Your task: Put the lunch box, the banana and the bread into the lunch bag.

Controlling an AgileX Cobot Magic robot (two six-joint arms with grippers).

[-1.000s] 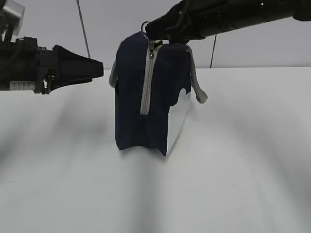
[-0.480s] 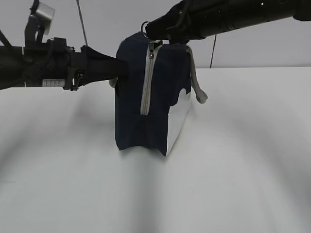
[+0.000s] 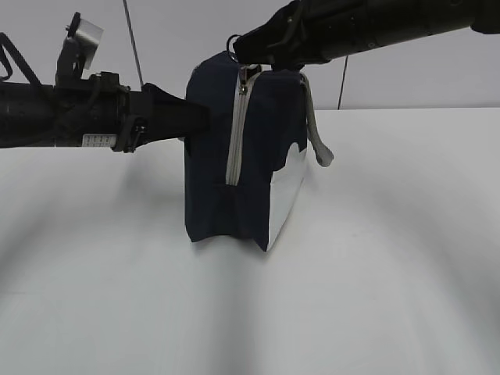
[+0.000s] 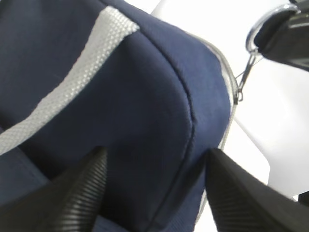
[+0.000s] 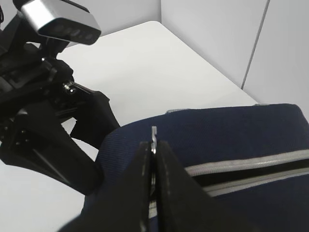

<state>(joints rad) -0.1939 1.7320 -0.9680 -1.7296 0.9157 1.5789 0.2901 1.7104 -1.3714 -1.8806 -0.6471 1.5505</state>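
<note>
1. At the bottom of the left wrist view, the left gripper [image 4: 154, 193] had its two ribbed black fingers [image 4: 77, 193] spread wide around the navy corner of the lunch bag [image 4: 145, 96]. The fabric filled the gap between them, and the gripper was closing on the bag's end. The exterior view showed the near finger in front of the bag's left edge.
2. Only that same view showed a grey strap handle [image 4: 82, 87] crossing the upper left of the frame. It also showed the metal ring pull [image 4: 263, 24] in the upper right corner, at the dark tip of the other gripper.
3. In the lower centre of the right wrist view, the right gripper [image 5: 153, 159] was clenched, its fingers pressed together on the thin metal pull that stood up between them. Behind it, at right, the grey zipper tape [image 5: 241, 166] showed a dark slit along the bag's top, which no other view revealed.
4. In the exterior view the lunch bag [image 3: 211, 156] stood upright at frame centre on the white table [image 3: 391, 273], with its white side panel [image 3: 287, 195] facing lower right.
5. Bare tabletop spread across the whole foreground and along both sides of the bag.
6. The table's far edge met a pale wall [image 3: 414, 78] in the upper part of the frame.
</note>
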